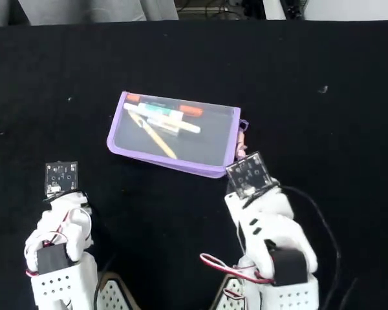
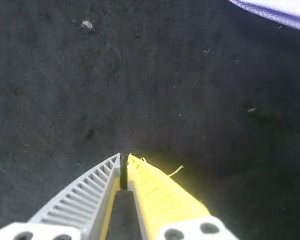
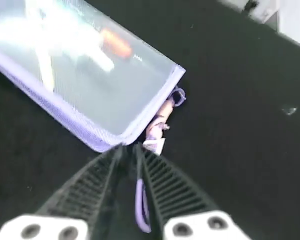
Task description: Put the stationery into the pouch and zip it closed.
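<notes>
Several pieces of stationery are being held inside the purple pouch: a yellow pencil, an orange-capped marker and a green-banded pen. The pouch is lying flat on the black table with its clear window facing up. Nothing loose is being shown beside the pouch, so the filling step is being judged as done.

The zip pull is sitting at the pouch's end nearest the right arm, and a pink tag is hanging just beside it. The zip is being judged as closed or nearly so, though its line cannot be told for certain.

The right gripper is being kept at that same end of the pouch, its claw clenched on nothing. The left gripper is being held over bare table, near the pouch's long edge but apart from it, its claw clenched on nothing.

No obstacle is being seen around the pouch. Nothing is being judged as left to be let go.
</notes>
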### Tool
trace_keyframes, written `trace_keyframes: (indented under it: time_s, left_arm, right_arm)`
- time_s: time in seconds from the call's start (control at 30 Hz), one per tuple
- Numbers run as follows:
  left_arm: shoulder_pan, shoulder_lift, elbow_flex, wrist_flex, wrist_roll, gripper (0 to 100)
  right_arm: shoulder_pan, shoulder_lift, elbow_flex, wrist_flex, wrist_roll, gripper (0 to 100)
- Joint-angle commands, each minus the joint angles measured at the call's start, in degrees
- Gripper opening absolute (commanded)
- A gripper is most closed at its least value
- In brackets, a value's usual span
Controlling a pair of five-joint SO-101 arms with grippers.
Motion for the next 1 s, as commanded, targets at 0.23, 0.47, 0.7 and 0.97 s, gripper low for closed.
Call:
trace_keyframes:
  time_s: [0.23,0.47,0.7,0.97]
  left_arm:
    - [-0.57,0.18,1.98,0.18,-0.18,3]
    - [-6.02,0.18,1.98,0.35,-0.09,3]
    - [-12.62,0.26,1.98,0.35,0.09,3]
    - [-12.79,0.26,1.98,0.35,0.18,3]
  right_arm:
    - [-0.35,-4.00,14.02,-2.29,-0.35,1.8]
    - [3.16,-4.26,13.85,0.53,-0.35,1.8]
    - [4.84,-4.35,13.85,2.90,-0.09,1.8]
    - [5.19,-3.91,13.85,3.60,-0.09,1.5]
